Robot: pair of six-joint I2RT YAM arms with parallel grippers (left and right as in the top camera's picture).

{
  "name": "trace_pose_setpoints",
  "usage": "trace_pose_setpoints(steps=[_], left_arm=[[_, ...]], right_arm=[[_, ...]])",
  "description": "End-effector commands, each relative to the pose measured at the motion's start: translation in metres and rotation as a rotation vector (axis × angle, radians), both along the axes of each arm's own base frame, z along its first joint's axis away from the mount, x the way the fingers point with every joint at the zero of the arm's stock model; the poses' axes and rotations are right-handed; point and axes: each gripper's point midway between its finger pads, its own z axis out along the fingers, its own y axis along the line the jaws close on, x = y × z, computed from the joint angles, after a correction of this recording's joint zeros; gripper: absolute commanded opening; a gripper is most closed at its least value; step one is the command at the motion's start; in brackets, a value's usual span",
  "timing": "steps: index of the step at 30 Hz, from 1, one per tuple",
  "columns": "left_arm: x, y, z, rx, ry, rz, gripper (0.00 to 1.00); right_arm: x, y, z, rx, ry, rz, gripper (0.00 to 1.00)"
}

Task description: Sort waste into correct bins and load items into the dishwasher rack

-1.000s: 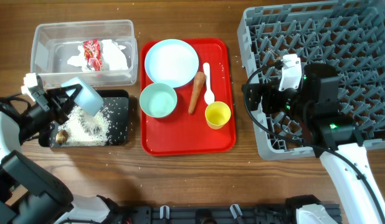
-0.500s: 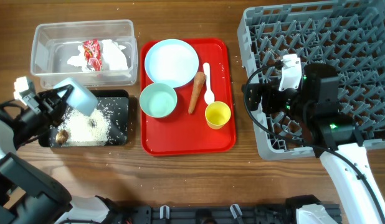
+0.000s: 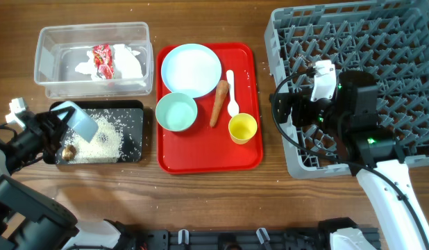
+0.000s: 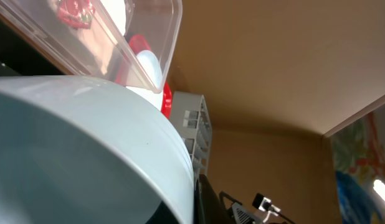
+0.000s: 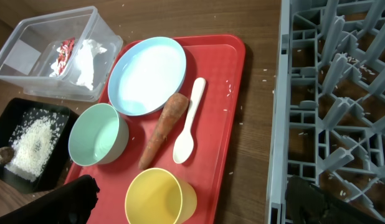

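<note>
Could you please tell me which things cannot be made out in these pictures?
- Left wrist view: the light-blue bowl fills the lower left of the frame, so the grip of the left hand on it is hidden.
- Overhead: the dishwasher rack is cut off by the top and right edges, and the right arm covers its lower left part.
- Brown food lump: too small overhead, and cut by the left edge in the right wrist view.

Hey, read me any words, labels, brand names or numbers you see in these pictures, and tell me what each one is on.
No text can be read in any view.
On the small red wrapper in the clear tub: any print is too small to read.
On the colourful sheet at the edge of the left wrist view: blurred, no legible words.
On the red tray and the dishwasher rack: no markings visible.
</note>
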Motion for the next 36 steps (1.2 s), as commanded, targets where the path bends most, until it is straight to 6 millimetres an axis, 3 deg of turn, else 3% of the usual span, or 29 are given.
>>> trace_pose_setpoints(steps=[1, 12, 17, 21, 25, 27, 28, 29, 30, 32, 36], left_arm=[[-0.002, 0.002, -0.004, 0.023, 0.020, 0.001, 0.04], [-0.002, 0.003, -0.013, 0.093, 0.025, -0.018, 0.04], [-0.002, 0.003, -0.021, 0.139, 0.050, -0.035, 0.12], [-0.001, 0.001, -0.026, 0.174, 0.079, -0.053, 0.10], [-0.006, 0.025, -0.070, 0.446, 0.467, 0.003, 0.11], [-0.004, 0.030, -0.085, 0.576, 0.586, 0.027, 0.17], [0.000, 0.026, -0.089, 0.635, 0.612, 0.018, 0.26], [0.007, 0.023, -0.094, 0.736, 0.655, 0.018, 0.47], [0.010, 0.021, -0.097, 0.785, 0.679, 0.028, 0.55], [0.016, 0.018, -0.099, 0.877, 0.718, 0.052, 0.61], [0.021, 0.008, -0.098, 0.954, 0.720, 0.021, 0.64]], right_arm=[[0.004, -0.001, 0.006, 0.005, -0.011, -0.012, 1.00], [0.005, -0.001, 0.006, 0.005, -0.011, -0.012, 1.00], [0.005, -0.001, 0.007, 0.005, -0.016, -0.012, 1.00], [0.006, -0.001, 0.009, 0.004, -0.025, -0.010, 1.00], [0.007, -0.001, 0.009, 0.004, -0.028, -0.011, 1.00], [0.008, 0.000, 0.010, 0.005, -0.034, -0.010, 1.00], [0.008, 0.000, 0.011, 0.005, -0.039, -0.009, 1.00], [0.009, 0.000, 0.012, 0.004, -0.043, -0.008, 1.00], [0.009, 0.000, 0.012, 0.004, -0.042, -0.008, 1.00], [0.008, 0.000, 0.010, 0.003, -0.036, -0.008, 1.00], [0.007, 0.000, 0.010, 0.002, -0.032, -0.008, 1.00]])
